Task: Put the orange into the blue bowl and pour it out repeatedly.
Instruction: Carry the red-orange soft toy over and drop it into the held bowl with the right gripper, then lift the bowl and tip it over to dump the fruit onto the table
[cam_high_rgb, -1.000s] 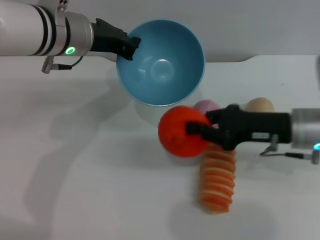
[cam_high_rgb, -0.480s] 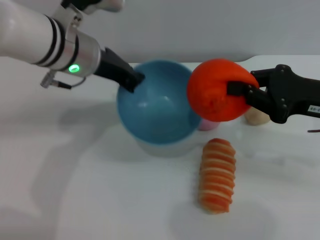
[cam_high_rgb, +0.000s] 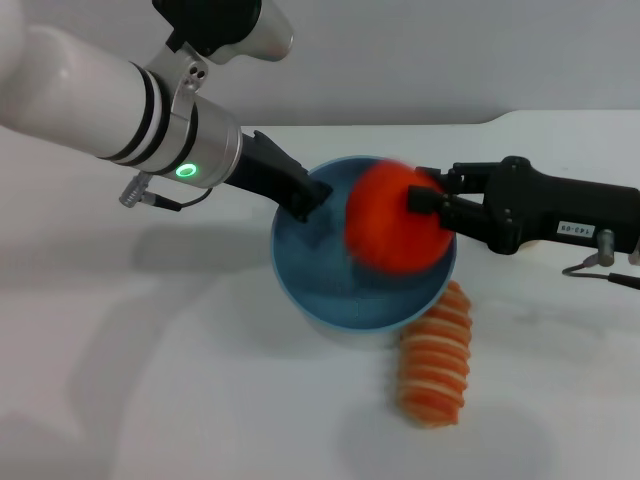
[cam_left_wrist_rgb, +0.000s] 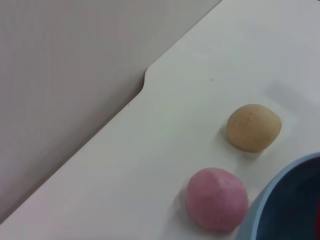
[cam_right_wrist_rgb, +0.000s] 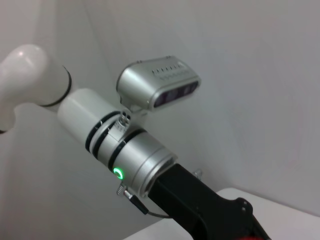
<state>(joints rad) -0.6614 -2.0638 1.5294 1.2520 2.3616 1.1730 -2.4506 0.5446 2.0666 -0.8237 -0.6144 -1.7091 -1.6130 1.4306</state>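
White table (cam_high_rgb: 150, 380) — my left gripper (cam_high_rgb: 305, 200) clamped on blue bowl (cam_high_rgb: 330, 300) rim, my right gripper (cam_high_rgb: 425, 200) has let go of orange (cam_high_rgb: 385, 235) over bowl — striped roll (cam_high_rgb: 435, 375) beside.

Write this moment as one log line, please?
left hand: shut on round light-blue plastic bowl rim | right hand: has released red-orange soft toy orange over bowl | striped roll: on table

White arms with black bands, silver collars, green ring lights — black tools, grey cables.
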